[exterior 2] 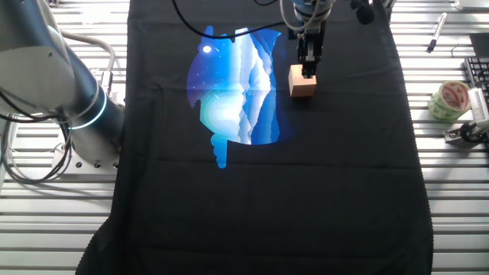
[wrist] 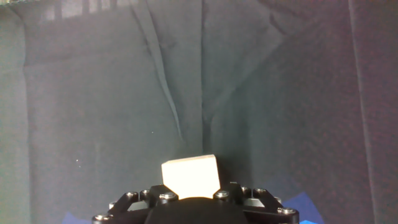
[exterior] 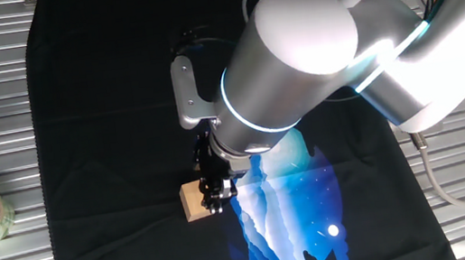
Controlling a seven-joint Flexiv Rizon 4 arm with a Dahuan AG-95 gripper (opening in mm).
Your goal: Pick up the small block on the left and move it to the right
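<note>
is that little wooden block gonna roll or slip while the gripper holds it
The small block probably won't roll: it is a cube with flat faces. It looks rigid, bare wood, so the gripper should hold it without much slipping. Being small, it is likely light.

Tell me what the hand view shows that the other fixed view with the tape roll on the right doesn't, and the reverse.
Only the hand view shows the black cloth's creases up close and the gripper's screwed base beneath the small block; the fingertips themselves are out of sight. Only the fixed view shows the gripper from outside, holding the block, plus the blue print, the tape roll and the arm's base. Both show the block above the cloth at the gripper.
</note>
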